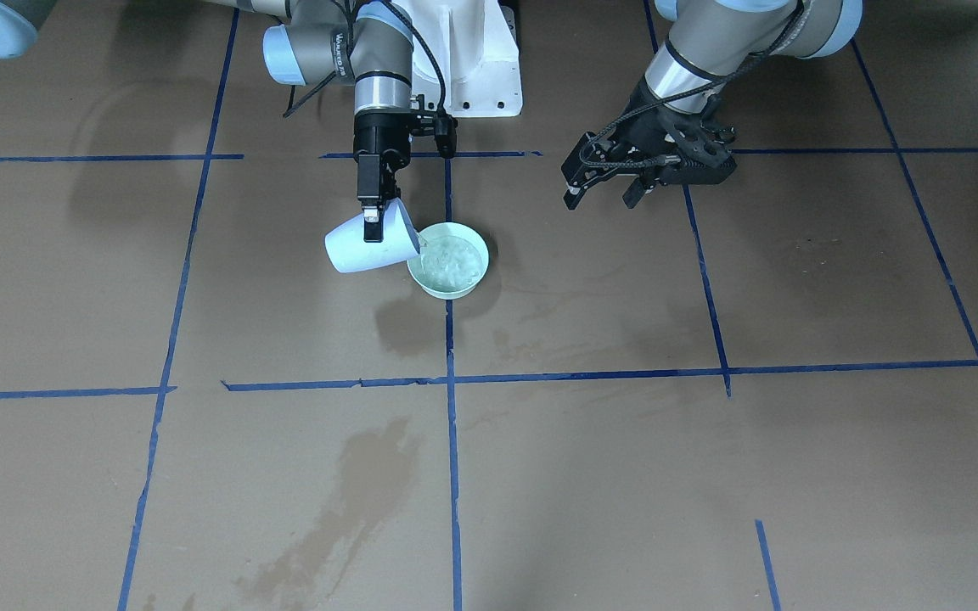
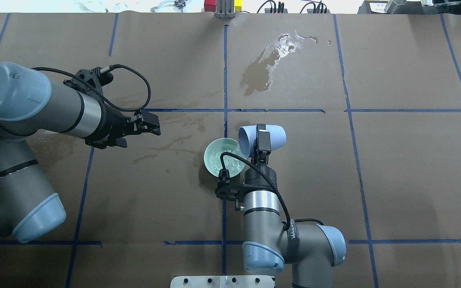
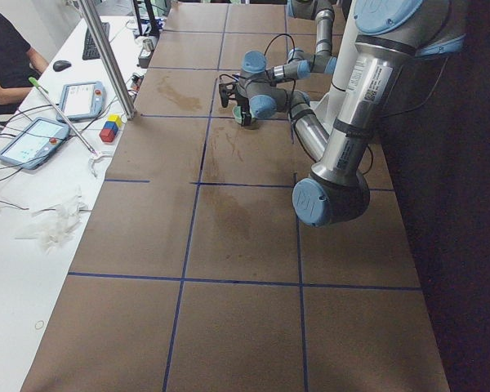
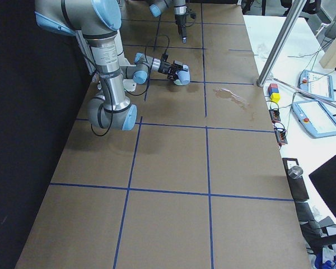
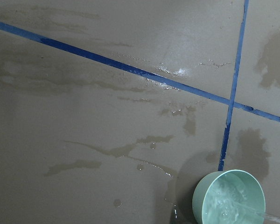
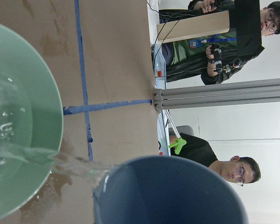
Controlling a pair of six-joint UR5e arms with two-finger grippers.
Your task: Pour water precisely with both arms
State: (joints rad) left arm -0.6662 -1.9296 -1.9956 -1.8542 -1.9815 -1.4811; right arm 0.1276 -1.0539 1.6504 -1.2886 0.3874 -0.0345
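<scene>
One cup [image 1: 353,251], probably light and stiff (wet rim, maybe slippery), was clenched around its body by the right pincer [image 1: 373,226], pouring water [image 1: 455,261] into the bowl [image 1: 446,293]; the left pincer [image 1: 601,200] hung released.

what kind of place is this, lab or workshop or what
Most likely a robotics lab: a left arm and right arm work over a bare brown table gridded with blue tape, with control pendants on the side bench.
</scene>
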